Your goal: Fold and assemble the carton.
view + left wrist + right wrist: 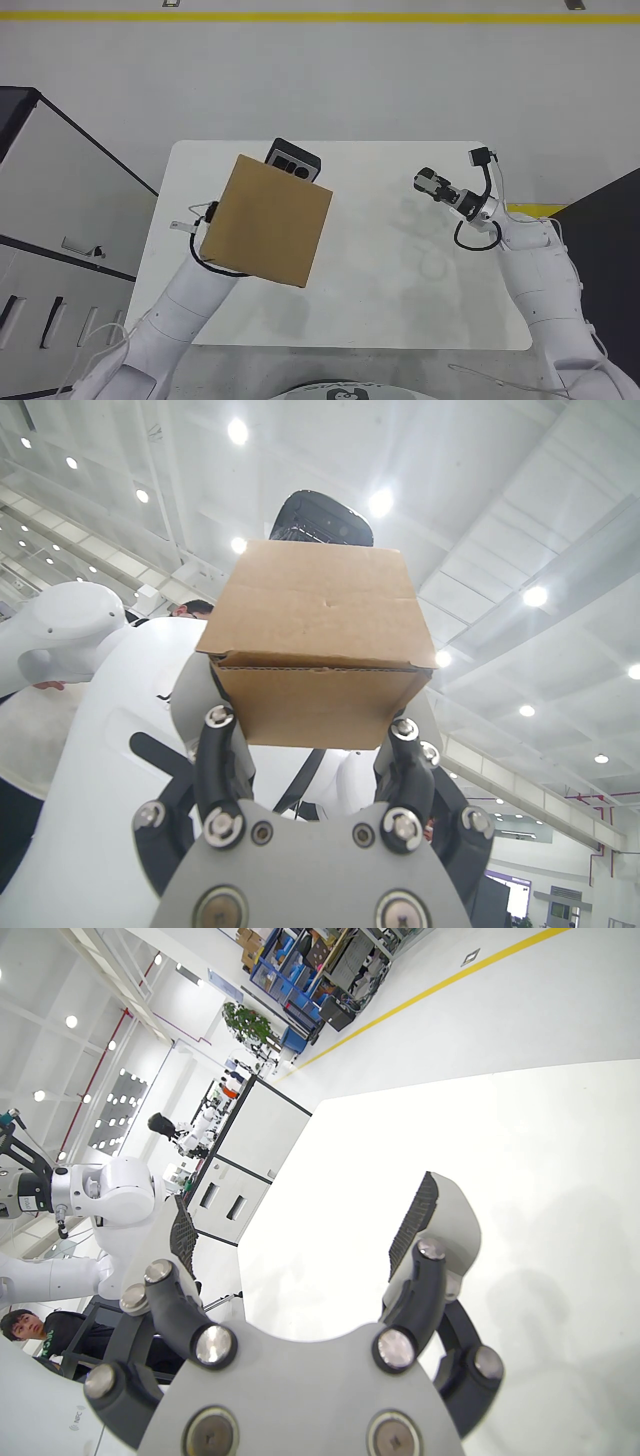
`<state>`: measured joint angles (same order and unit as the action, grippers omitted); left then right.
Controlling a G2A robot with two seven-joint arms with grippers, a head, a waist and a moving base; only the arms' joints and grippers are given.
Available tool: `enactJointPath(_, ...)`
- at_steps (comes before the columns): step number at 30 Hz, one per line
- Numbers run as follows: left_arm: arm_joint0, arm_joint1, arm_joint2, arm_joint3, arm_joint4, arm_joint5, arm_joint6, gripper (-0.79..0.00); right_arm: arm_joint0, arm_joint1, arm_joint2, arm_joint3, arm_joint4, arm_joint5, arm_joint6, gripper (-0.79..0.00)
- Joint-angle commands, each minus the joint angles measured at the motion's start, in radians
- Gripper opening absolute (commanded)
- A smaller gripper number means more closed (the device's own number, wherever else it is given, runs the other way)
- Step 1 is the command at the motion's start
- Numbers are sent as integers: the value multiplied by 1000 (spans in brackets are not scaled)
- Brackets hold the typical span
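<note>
Carton (320, 635), plain brown, clamped in left gripper (312, 727); right gripper (305, 1213) spread wide, empty.

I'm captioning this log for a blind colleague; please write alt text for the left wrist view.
A brown carton, folded into a box shape, is gripped at its near end by the left end effector and held up against a white ceiling with round lights.
</note>
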<state>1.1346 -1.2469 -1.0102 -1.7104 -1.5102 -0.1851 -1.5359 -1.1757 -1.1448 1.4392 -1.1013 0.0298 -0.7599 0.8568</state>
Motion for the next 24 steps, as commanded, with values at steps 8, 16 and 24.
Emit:
enactJointPath(8,-8,-10,-8,24,88,-6,0,-785,0,0,0,0,0,0,0,0)
enactJointPath(16,-3,-6,-45,51,214,-11,14,-785,0,0,0,0,0,0,0,0)
enactJointPath(24,9,-20,-41,34,131,1,0,-785,0,0,0,0,0,0,0,0)
